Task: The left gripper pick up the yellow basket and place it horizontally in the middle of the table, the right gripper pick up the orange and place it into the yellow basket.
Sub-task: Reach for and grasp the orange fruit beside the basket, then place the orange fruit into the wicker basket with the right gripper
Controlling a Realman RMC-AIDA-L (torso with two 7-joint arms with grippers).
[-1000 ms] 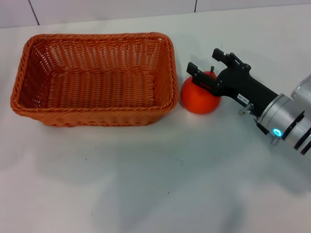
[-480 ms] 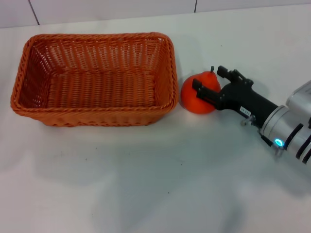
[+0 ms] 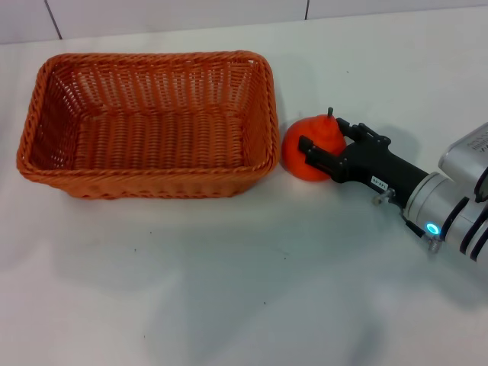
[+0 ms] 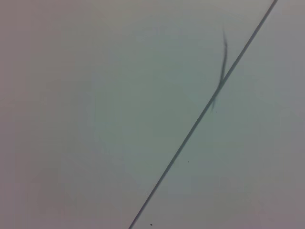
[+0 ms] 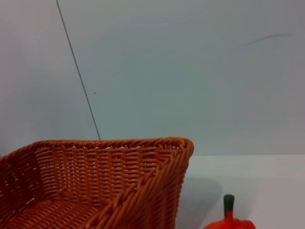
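The basket [image 3: 152,181], orange-brown wicker, lies lengthwise on the white table [image 3: 244,290], left of centre and empty. The orange [image 3: 300,158] sits on the table just off the basket's right end, stem up. My right gripper [image 3: 324,136] reaches in from the right, low, with its fingers open on either side of the orange's right half. In the right wrist view the basket's corner [image 5: 119,162] and the orange's stem [image 5: 229,205] show. The left gripper is out of view; its wrist view shows only a pale surface with a dark seam.
The right arm's silver wrist with the blue ring light [image 3: 433,229] lies over the table's right side. A tiled wall edge [image 3: 229,15] runs along the back.
My right gripper has dropped lower and moved left, so its fingers now straddle the orange. The orange has shifted a touch towards the basket.
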